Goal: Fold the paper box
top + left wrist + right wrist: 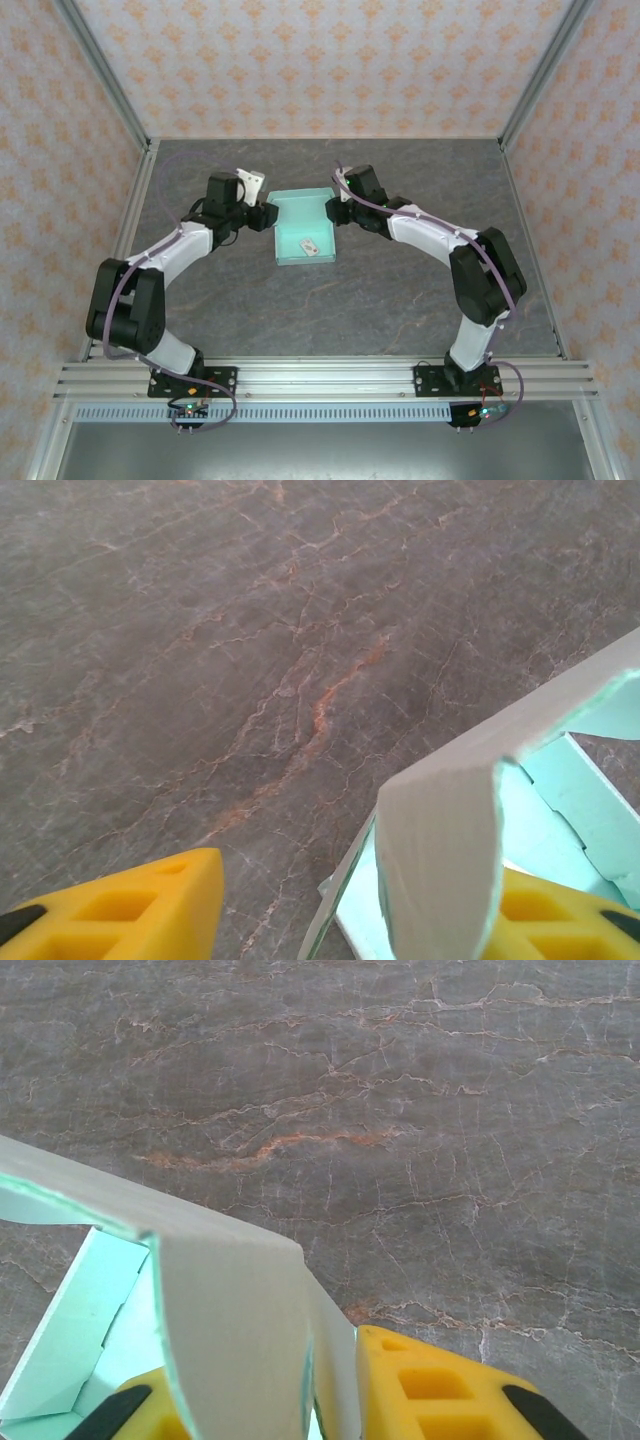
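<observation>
**Two arms close in on mint-green box**

From above, the paper box [303, 228] lies mid-table [400, 300], with the left gripper [267, 216] and right gripper [336, 209] at its far corners. Left wrist: jaws apart and released, a raised flap [440, 860] touching one yellow finger [560, 920]. Right wrist: another flap [235, 1330] fills the jaw gap; grip unclear.

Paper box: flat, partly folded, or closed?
Partly folded: the paper box has raised walls around an open top, end flaps curled upward in both wrist views.
</observation>
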`<state>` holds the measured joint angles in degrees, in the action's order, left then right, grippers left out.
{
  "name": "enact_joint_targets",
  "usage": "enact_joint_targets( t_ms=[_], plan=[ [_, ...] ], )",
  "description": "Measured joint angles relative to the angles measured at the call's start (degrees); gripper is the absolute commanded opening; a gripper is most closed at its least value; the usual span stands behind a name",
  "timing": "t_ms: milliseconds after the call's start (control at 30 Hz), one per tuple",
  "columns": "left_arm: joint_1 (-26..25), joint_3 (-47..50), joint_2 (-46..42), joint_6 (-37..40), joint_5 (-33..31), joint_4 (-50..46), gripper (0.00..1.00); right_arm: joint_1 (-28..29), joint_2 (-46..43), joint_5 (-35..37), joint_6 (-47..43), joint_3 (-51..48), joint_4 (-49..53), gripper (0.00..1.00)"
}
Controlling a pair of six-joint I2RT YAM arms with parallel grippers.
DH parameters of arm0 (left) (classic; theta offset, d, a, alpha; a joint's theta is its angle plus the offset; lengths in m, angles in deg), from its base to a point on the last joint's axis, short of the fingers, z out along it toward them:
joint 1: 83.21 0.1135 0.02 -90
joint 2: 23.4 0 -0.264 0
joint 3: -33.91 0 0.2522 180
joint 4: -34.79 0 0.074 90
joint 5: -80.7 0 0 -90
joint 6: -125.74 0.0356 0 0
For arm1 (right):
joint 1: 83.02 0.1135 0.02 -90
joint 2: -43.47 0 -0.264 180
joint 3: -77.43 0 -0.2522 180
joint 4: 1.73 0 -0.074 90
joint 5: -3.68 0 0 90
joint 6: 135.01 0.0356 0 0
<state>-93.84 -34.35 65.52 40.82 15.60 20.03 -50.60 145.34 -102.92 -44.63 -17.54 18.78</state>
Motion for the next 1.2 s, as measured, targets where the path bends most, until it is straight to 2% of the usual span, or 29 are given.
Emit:
enact_joint_targets(
  t_ms=[100,300,500,867,1200],
  plan=[
    [-0.3,-0.8,1.5,0.4,-0.1,-0.3,0.44,0.0,0.0,0.1,-0.1,0.0,0.0,0.19],
    [-0.6,-1.0,2.3,0.8,-0.4,-1.0,0.28,0.3,0.7,0.7,-0.5,0.9,0.1,0.15],
    [-1.3,-1.7,2.4,0.9,-0.7,-1.6,0.19,1.3,1.0,2.6,-0.7,1.9,0.5,0.10],
    [-3.7,-1.8,2.4,-1.1,-4.7,-1.7,0.00,3.9,1.3,10.6,-0.4,3.3,3.2,0.03],
    [-7.6,0.6,0.6,-8.9,-14.3,1.8,0.00,7.5,1.8,20.9,4.1,4.1,2.9,0.00]
  ],
)
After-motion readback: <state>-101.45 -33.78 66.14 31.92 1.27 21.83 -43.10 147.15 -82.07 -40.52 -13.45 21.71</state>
